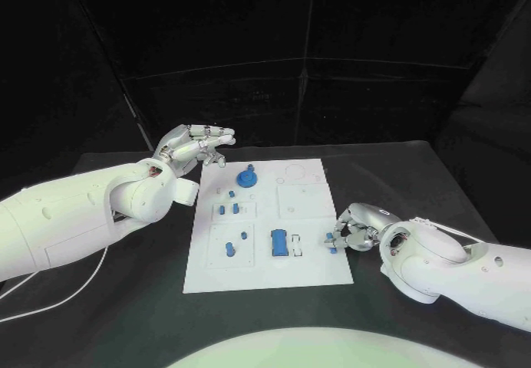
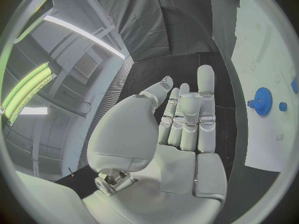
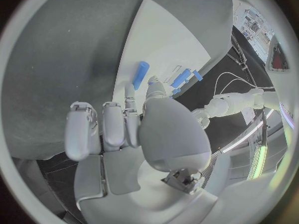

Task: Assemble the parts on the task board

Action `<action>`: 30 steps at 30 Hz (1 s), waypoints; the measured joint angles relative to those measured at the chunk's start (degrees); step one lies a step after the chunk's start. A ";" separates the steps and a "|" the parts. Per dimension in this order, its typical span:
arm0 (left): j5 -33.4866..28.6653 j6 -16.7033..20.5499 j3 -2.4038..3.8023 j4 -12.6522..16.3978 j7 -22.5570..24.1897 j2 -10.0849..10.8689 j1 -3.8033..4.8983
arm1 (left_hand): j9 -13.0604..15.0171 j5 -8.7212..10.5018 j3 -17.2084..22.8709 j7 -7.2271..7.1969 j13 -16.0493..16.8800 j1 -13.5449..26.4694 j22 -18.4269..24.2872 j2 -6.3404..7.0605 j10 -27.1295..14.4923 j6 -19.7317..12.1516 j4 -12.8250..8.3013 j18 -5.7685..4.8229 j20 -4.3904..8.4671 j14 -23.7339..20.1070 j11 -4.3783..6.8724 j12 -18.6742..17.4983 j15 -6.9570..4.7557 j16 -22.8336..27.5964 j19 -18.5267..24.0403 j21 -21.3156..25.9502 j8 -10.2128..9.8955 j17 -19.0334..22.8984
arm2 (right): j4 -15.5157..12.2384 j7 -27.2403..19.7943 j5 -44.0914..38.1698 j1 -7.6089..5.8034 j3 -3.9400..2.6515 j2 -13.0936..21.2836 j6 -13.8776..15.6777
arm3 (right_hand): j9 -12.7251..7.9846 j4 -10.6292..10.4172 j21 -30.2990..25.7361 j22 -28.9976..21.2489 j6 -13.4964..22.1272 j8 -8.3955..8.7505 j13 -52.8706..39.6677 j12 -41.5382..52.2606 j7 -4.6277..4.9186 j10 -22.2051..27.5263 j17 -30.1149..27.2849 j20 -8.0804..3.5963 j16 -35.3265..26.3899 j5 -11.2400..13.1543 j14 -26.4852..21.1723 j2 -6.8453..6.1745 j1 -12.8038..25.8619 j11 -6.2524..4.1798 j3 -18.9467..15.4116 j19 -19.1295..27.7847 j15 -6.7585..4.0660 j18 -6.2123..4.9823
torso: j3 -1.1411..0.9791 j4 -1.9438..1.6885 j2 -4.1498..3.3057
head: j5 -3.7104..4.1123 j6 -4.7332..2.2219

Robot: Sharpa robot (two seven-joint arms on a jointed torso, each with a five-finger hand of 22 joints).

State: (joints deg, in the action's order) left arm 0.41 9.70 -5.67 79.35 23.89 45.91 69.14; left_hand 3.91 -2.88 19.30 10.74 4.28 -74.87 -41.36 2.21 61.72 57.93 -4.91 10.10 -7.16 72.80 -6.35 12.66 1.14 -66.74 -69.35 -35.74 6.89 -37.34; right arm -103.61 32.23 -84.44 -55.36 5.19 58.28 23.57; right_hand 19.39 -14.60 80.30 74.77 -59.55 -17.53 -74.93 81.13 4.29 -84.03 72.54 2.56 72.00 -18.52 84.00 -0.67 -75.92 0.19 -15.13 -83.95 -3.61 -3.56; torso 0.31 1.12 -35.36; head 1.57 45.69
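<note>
The right robot hand point(image 1: 352, 230) sits at the right edge of the task board point(image 1: 310, 268), above the surface point(image 1: 133, 307). From the head view I read its fingers as curled around a small blue part point(image 1: 332, 243) at the board's rim. The right wrist view shows a fingertip point(image 3: 154, 87) close to a blue cylinder point(image 3: 141, 75) lying on the board, but I cannot tell from it whether the part is gripped or only touched.

The left robot hand point(image 1: 197, 146) hangs above the surface just off the board's far left corner. Its fingers are extended and apart, and it holds nothing.

Board status, as far as I can judge:
- A blue gear point(image 1: 247, 180) stands seated near the far left of the board.
- Two small blue pegs point(image 1: 229, 208) stand below the gear.
- A larger blue block point(image 1: 279, 242) and a slim white piece point(image 1: 298, 245) lie near the board's centre.
- A small blue piece point(image 1: 230, 248) lies in the near left panel.
- The recesses on the right half point(image 1: 301, 201) appear unfilled.

I judge the assembly partly done, with several parts not yet placed.
</note>
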 measured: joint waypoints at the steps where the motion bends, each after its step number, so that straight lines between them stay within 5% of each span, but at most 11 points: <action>1: 0.00 0.00 -0.01 0.00 0.00 0.00 0.00 | 0.00 0.00 0.00 0.00 0.00 0.00 0.00 0.00 0.00 0.00 0.00 0.00 0.00 0.00 0.00 0.00 0.00 0.00 0.00 0.00 0.00 0.00 | 0.00 0.06 -0.01 0.10 0.00 -0.06 -0.20 | 0.08 0.00 0.00 0.00 0.00 0.00 0.00 0.00 0.00 0.00 0.00 0.00 0.00 0.00 0.00 0.00 0.00 0.00 0.00 0.00 0.00 0.00 | 0.00 -0.01 -0.02 | 0.00 0.00; 12: 0.00 0.00 -0.04 -0.04 0.00 0.01 -0.01 | 0.00 0.00 0.00 0.00 0.01 0.00 0.00 0.00 0.00 0.00 0.00 0.00 0.00 0.00 0.00 0.00 0.00 0.00 0.00 0.00 0.00 0.05 | -0.06 0.35 -1.45 0.24 -0.21 -0.15 -1.99 | 0.76 0.04 0.00 -0.08 -0.01 -0.27 0.00 0.00 -0.01 0.00 -0.01 0.00 0.00 0.00 0.01 -0.10 -0.59 0.00 0.04 0.00 0.01 0.00 | 0.02 0.00 -0.05 | -0.02 0.07; 17: 0.00 0.00 -0.06 -0.09 0.00 -0.07 -0.01 | 0.00 0.00 0.00 0.00 0.01 0.00 -0.01 0.00 0.00 0.00 0.00 0.00 0.00 0.00 0.00 0.00 0.00 0.00 0.00 0.00 0.00 0.05 | 0.06 0.46 -2.64 0.25 -0.22 -0.49 -2.43 | 1.38 2.09 0.00 -0.14 -0.01 -0.44 -0.41 0.17 -0.01 0.01 -0.01 0.00 0.00 0.00 -0.12 0.64 -4.15 0.01 1.48 0.00 -0.14 0.00 | 0.01 0.00 -0.04 | 0.02 0.07; 23: 0.00 -0.01 -0.10 -0.18 0.00 -0.16 -0.03 | 0.00 0.00 0.00 0.00 0.01 0.00 -0.01 0.00 0.00 0.00 0.00 0.00 0.00 0.00 0.00 0.00 0.00 0.00 0.00 0.00 0.00 0.05 | 0.37 0.57 -4.83 0.25 -0.24 -1.56 -2.80 | 1.69 6.26 -0.24 -0.20 0.40 0.13 -3.23 -0.01 -0.17 0.11 -0.02 -0.45 0.00 6.89 0.05 1.27 -9.03 -0.30 5.63 -0.01 -0.39 0.00 | 0.00 -0.07 -0.02 | 0.02 0.02; 30: 0.00 -0.02 -0.24 -0.22 -0.01 -0.18 -0.03 | 0.00 0.00 0.00 0.00 0.01 0.00 -0.01 0.00 0.00 0.00 0.00 0.00 0.00 0.00 0.00 0.00 0.00 0.00 0.00 0.00 0.00 0.04 | 0.35 0.58 -7.45 0.25 -0.27 -2.06 -3.56 | 1.59 6.97 -0.25 -0.26 0.61 1.33 -3.23 -0.22 0.03 0.11 0.05 -0.44 0.00 5.69 0.05 0.61 -9.68 -0.30 7.67 -0.01 -0.39 0.00 | 0.01 -0.07 -0.02 | 0.03 0.00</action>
State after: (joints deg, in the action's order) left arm 0.41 9.68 -5.91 79.12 23.89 45.74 69.11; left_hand 3.91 -2.88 19.30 10.74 4.30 -74.87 -41.37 2.21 61.73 57.94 -4.91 10.10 -7.16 72.80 -6.35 12.65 1.14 -66.74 -69.35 -35.74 6.89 -37.30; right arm -103.27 32.81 -91.89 -55.10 4.92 56.23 20.01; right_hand 20.99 -7.63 80.06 74.51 -58.93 -16.20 -78.17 80.91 4.33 -83.92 72.59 2.12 72.00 -12.83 84.06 -0.05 -85.60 -0.11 -7.47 -83.96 -3.99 -3.55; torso 0.32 1.04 -35.39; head 1.60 45.69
